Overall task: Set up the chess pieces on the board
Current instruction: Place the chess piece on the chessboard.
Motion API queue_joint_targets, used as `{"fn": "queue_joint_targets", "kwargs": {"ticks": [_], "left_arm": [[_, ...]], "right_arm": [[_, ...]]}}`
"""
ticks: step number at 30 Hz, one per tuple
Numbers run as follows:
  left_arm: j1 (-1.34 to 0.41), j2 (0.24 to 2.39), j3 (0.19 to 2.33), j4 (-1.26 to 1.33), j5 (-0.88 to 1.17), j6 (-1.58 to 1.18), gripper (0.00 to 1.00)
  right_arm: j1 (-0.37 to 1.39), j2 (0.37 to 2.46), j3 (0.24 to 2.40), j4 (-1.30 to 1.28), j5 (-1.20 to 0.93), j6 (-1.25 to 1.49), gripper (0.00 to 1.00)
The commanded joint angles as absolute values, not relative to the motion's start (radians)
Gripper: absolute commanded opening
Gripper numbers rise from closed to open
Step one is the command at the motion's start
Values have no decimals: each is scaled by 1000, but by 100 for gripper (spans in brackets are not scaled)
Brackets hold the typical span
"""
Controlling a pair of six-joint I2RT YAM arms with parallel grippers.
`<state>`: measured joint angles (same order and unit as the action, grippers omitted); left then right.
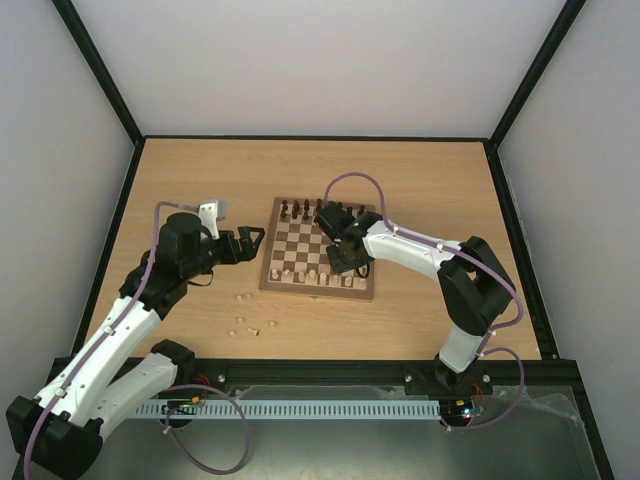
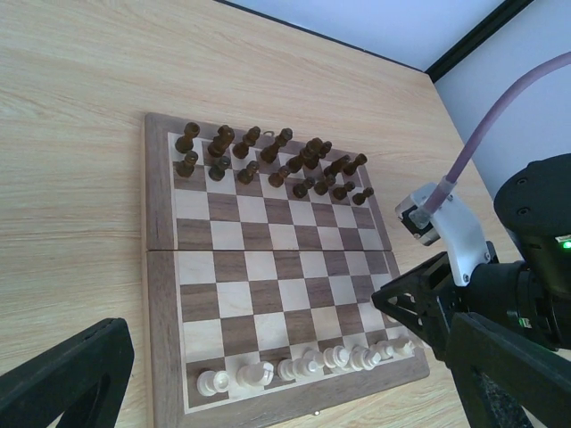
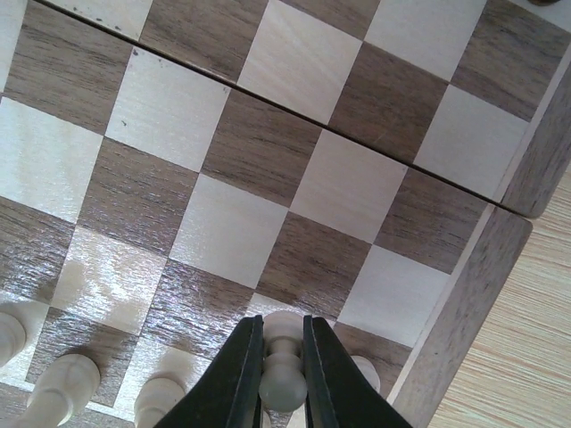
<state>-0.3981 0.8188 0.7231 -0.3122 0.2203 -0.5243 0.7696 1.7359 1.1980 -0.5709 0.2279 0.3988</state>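
The pale wood counter (image 1: 420,170) carries the board (image 1: 300,250), a brown-and-cream checked square lying between my two arms. My left gripper (image 1: 252,240) hovers just off the board's left edge, jaws spread wide and empty. My right gripper (image 3: 282,343) is over the board's near right corner, pinched narrow on one pale piece (image 3: 284,379), which stands upright between the fingers. I cannot tell whether its base touches the square. Dark pieces (image 2: 268,160) crowd the two far rows. A line of pale pieces (image 2: 303,364) stands along the near row, and a few loose pale pieces (image 1: 240,321) lie on the counter off the board's near left corner. I judge this to be the set-down. I should lower straight, centre the base on its square, part the fingers only slightly so the neighbours stay standing, then rise vertically.
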Motion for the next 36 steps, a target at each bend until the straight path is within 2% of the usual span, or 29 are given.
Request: {"fn": "queue_joint_targets", "kwargs": {"ticks": [1, 29, 36], "left_arm": [[-395, 804, 731, -314, 237, -512, 99], [-393, 779, 732, -334, 216, -507, 99], [-391, 780, 733, -332, 215, -509, 99]], "right_arm": [[765, 1749, 1213, -613, 218, 388, 12], [765, 1765, 1160, -608, 211, 394, 13], [765, 1773, 1164, -606, 219, 397, 17]]}}
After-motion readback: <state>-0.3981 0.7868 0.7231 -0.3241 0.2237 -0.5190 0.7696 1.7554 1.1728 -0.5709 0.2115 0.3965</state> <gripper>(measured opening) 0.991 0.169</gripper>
